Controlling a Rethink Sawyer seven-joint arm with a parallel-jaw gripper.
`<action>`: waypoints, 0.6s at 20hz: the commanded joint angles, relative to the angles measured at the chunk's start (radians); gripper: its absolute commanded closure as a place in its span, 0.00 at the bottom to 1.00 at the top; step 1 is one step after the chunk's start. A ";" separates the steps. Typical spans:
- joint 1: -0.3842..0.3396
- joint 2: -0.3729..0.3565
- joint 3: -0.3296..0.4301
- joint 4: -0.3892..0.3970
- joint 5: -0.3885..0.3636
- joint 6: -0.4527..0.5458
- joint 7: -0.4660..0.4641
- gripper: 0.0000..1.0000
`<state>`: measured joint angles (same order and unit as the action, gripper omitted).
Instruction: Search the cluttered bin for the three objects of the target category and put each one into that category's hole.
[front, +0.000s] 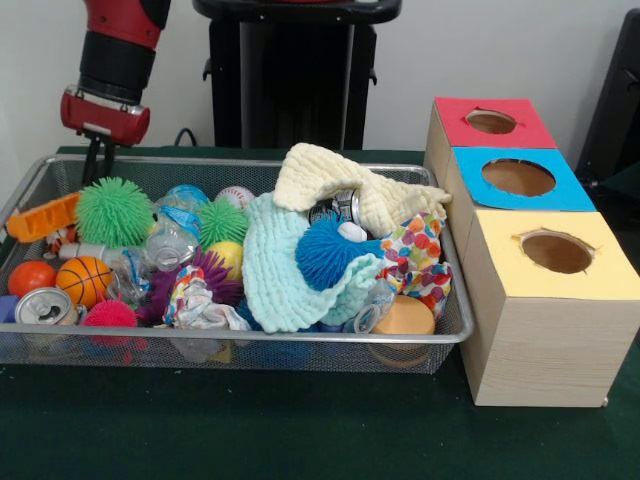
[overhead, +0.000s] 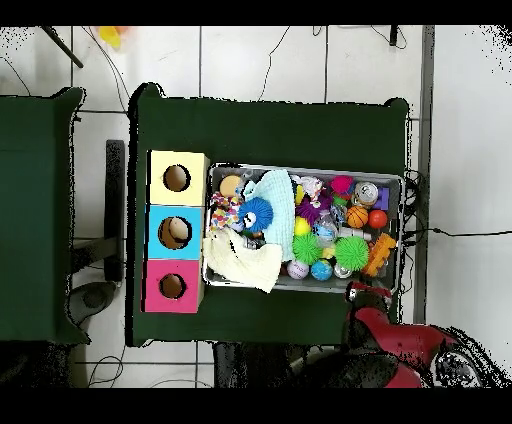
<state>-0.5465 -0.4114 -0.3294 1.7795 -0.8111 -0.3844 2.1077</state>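
the gripper (front: 95, 160) hangs behind the bin (front: 250, 345)'s far corner near the green spiky ball (front: 113, 211), grip empty, nothing sorted yet

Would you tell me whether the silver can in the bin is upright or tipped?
Tipped: the silver can shows its pull-tab top facing the front.

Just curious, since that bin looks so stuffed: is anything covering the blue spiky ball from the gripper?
Partly. The light blue cloth wraps around the blue spiky ball, though its top shows. The gripper hangs at the bin's opposite end.
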 joint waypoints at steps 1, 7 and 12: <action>0.051 -0.191 0.115 0.111 0.016 0.161 0.112 1.00; 0.112 -0.254 0.125 0.152 0.073 0.223 0.119 1.00; 0.150 -0.239 0.103 0.131 0.097 0.194 0.123 1.00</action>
<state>-0.4165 -0.6272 -0.3273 1.8883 -0.7716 -0.2439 2.1077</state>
